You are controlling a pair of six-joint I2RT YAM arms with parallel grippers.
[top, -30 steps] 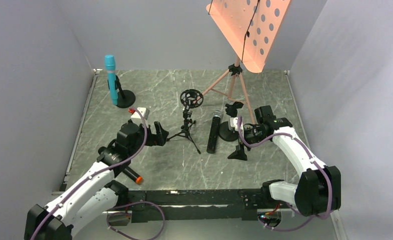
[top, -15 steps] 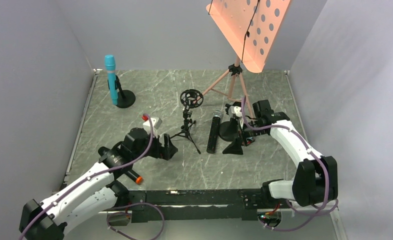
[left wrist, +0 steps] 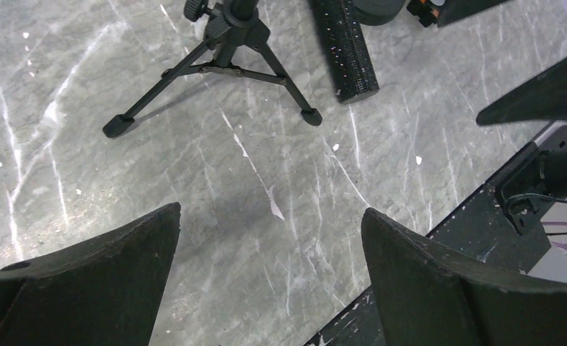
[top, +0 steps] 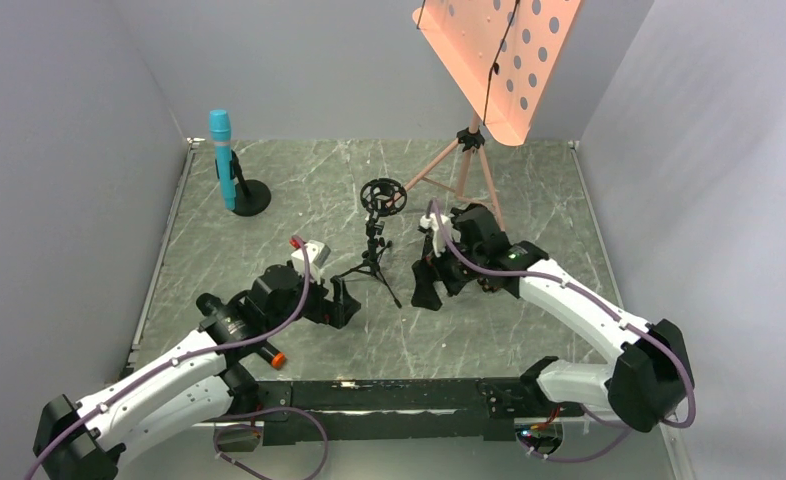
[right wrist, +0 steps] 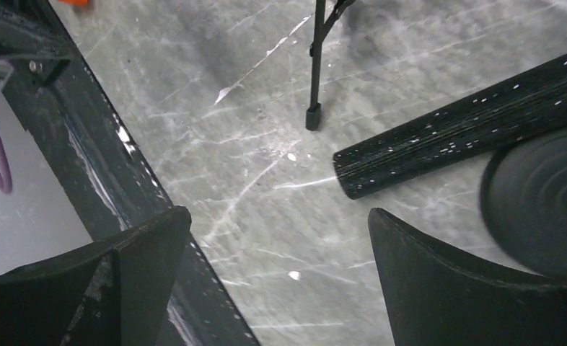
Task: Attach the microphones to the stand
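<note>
Now holding the left pincer (left wrist: pixel 270 216) spread wide and empty over the worktop (left wrist: pixel 194 187), toward the near edge, close to the tripod stand (left wrist: pixel 226 43). Holding the right pincer (right wrist: pixel 279 216) likewise gaping, gripping nothing, just above the black microphone (right wrist: pixel 468 130) lying flat beside a round base (right wrist: pixel 540 209). Leaving the teal microphone (top: pixel 223 160) upright at the far-left corner and the orange-ended microphone (top: pixel 265 352) lying by the near edge under the left arm.

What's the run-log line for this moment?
left hand open, empty, near tripod stand | right hand open, by black mic lying flat | teal mic upright on round-base stand | orange-ended mic lying unheld
</note>
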